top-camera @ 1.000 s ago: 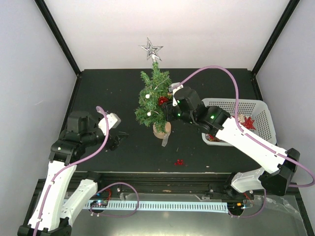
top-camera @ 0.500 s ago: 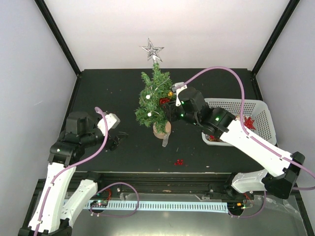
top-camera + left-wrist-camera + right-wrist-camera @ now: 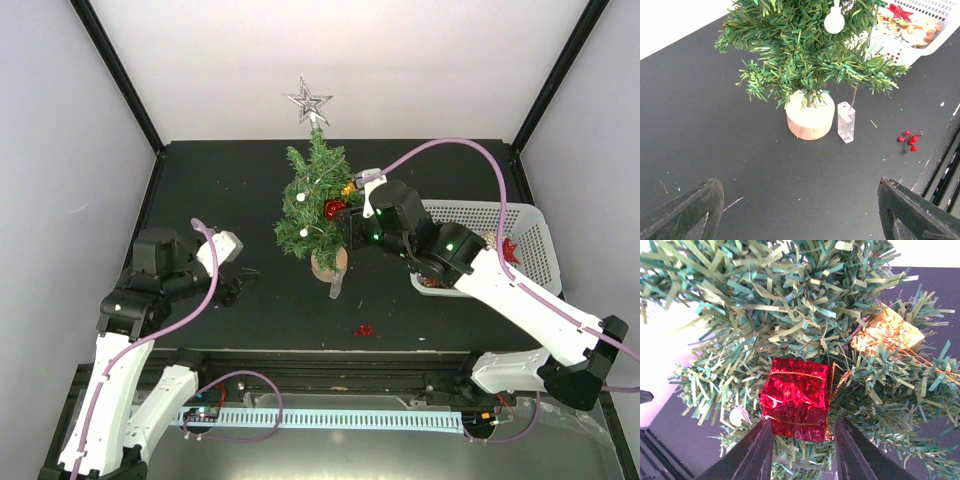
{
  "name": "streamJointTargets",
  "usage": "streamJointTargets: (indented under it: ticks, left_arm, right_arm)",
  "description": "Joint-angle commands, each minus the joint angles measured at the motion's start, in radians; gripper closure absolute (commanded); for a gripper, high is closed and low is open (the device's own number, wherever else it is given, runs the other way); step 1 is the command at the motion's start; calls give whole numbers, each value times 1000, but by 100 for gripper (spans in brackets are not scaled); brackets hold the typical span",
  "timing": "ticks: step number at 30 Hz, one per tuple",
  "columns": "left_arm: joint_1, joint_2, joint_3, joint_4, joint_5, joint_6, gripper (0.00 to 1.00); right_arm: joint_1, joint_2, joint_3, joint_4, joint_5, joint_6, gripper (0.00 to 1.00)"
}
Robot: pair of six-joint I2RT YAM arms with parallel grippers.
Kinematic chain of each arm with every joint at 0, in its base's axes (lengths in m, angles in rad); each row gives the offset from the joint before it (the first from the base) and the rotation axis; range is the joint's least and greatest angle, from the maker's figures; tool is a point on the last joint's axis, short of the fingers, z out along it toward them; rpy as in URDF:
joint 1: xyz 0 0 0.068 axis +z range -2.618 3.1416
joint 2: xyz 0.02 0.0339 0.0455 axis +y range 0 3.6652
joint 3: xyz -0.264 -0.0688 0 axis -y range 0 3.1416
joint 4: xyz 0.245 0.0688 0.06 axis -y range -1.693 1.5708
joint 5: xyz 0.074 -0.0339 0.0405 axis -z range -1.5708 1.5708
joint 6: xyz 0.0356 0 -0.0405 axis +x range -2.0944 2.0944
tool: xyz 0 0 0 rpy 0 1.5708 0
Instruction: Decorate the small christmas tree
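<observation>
The right end effector (image 3: 802, 424) is reaching into the right side of the small christmas tree (image 3: 315, 200), partway up. Its two fingers are standing partly apart, flanking the lower edge of a shiny red gift box (image 3: 795, 397) that is hanging among the branches. Whether they are actually pinching the box cannot be told. A gold gift box (image 3: 886, 330) is hanging in the needles just up and to the right of the red one in the wrist view.

The left end effector (image 3: 799, 200) is hovering over the desk (image 3: 220, 190) to the left of the tree, its fingers spread wide with nothing between them.

The tree is standing upright on its round wooden base (image 3: 810, 116) near the middle of the desk, carrying a silver star (image 3: 307, 100) on top and a white ball (image 3: 834, 22) on a lower branch. A small clear plastic piece (image 3: 846, 121) is resting against the base. A sprig of red berries (image 3: 908, 140) is lying on the desk nearer the arms. A white basket (image 3: 455, 208) holding more ornaments is sitting to the right of the tree, partly under the right arm.
</observation>
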Motion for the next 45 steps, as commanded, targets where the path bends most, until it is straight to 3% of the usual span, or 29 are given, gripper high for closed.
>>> streamJointTargets:
  ticks: [1,18,22,26,30,33,38,45]
  left_arm:
    - [10,-11,-5,19,17,-10,16]
    - [17,-22,-12,28,20,-14,15]
    - [17,-24,-17,30,20,-10,15]
    - [19,-24,-17,31,18,-10,15]
    - [19,-24,-16,31,18,-10,15]
    - [19,-24,-14,29,15,-10,15]
    - [19,-25,-8,24,10,-12,15]
    - [22,-38,-18,36,-15,-16,15]
  right_arm:
    - [-2,-5,-21,22,19,1,65]
    - [-3,-6,-35,28,26,-5,65]
    - [-2,-41,-50,2,33,-8,54]
    - [-3,-98,-98,-6,40,-8,37]
    - [-2,-164,-163,20,45,-14,31]
    - [-3,-208,-197,26,52,-12,32]
    - [-1,-223,-252,-56,-11,-4,43]
    - [37,-252,-471,-87,-80,53,47]
